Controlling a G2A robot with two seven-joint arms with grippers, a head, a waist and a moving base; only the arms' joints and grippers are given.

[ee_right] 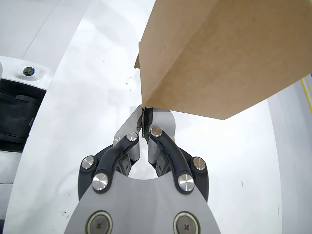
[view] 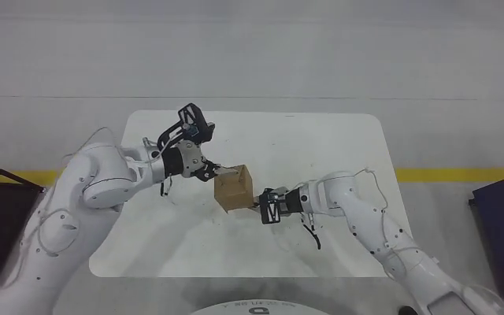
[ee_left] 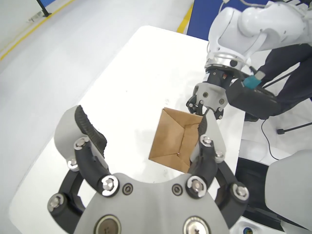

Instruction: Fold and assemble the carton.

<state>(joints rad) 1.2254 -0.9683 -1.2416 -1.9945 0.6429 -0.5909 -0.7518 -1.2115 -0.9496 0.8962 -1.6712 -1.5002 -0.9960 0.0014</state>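
Note:
A brown carton [view: 234, 189] stands erected near the middle of the white table [view: 315, 142]. In the left wrist view the carton [ee_left: 170, 140] shows its closed end with folded flaps meeting in the middle. My left gripper [view: 207, 169] is open at the carton's left side; one of its fingers [ee_left: 207, 127] lies against the carton's rim, the other [ee_left: 90, 127] stands apart over bare table. My right gripper [ee_right: 144, 120] is shut on a lower edge of the carton [ee_right: 214, 49]. It sits at the carton's front right [view: 266, 206], and the left wrist view shows it [ee_left: 202, 109] at the carton's far corner.
The table's front edge [view: 236, 276] lies well clear of the right gripper. A blue panel [ee_left: 231, 5] stands beyond the table's end. A yellow line [view: 449, 174] runs along the floor to the right, and a dark frame [view: 12, 185] stands off the table's left side.

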